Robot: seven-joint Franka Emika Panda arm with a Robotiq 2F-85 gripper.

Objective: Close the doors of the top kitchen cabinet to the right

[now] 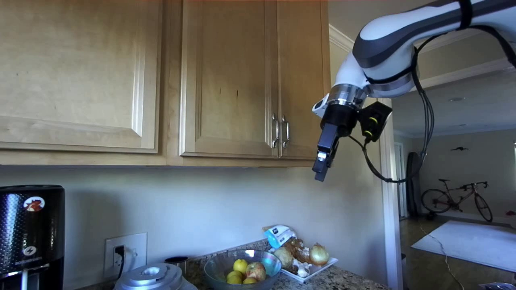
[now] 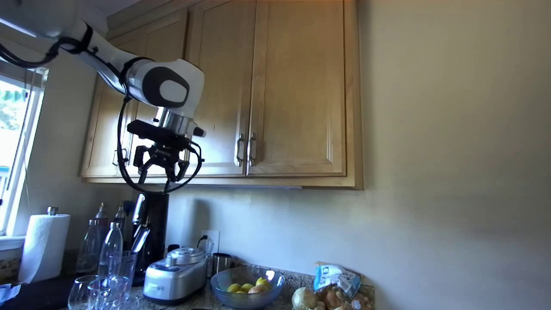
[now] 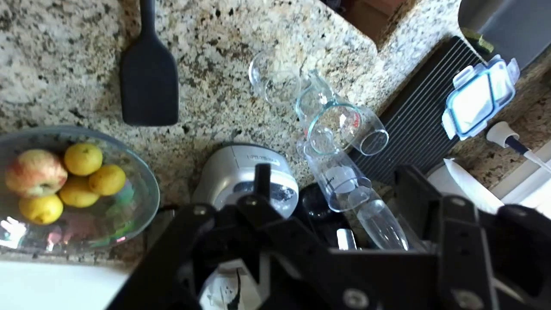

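The top kitchen cabinet (image 1: 250, 162) is light honey wood and also shows in an exterior view (image 2: 354, 129). Its two narrow doors, the left (image 1: 229, 80) and the right (image 1: 302, 60), appear shut, with their vertical silver bar handles side by side. The same left door (image 2: 221, 86) and right door (image 2: 301, 86) look closed from the other angle. The shelves inside are hidden. My gripper (image 1: 321, 171) hangs pointing down, apart from the doors, its tips near the cabinet's bottom edge. Its fingers are spread with nothing between them in an exterior view (image 2: 155, 183) and the wrist view (image 3: 335, 185).
A wider wood door (image 1: 72, 72) is shut. On the counter stand a glass bowl (image 3: 148, 172) of fruit, a silver food processor (image 2: 176, 275), a black appliance (image 1: 32, 229), clear glasses (image 3: 338, 129), bottles (image 2: 111, 249), and onions (image 1: 318, 254). A black spatula (image 3: 150, 82) lies there.
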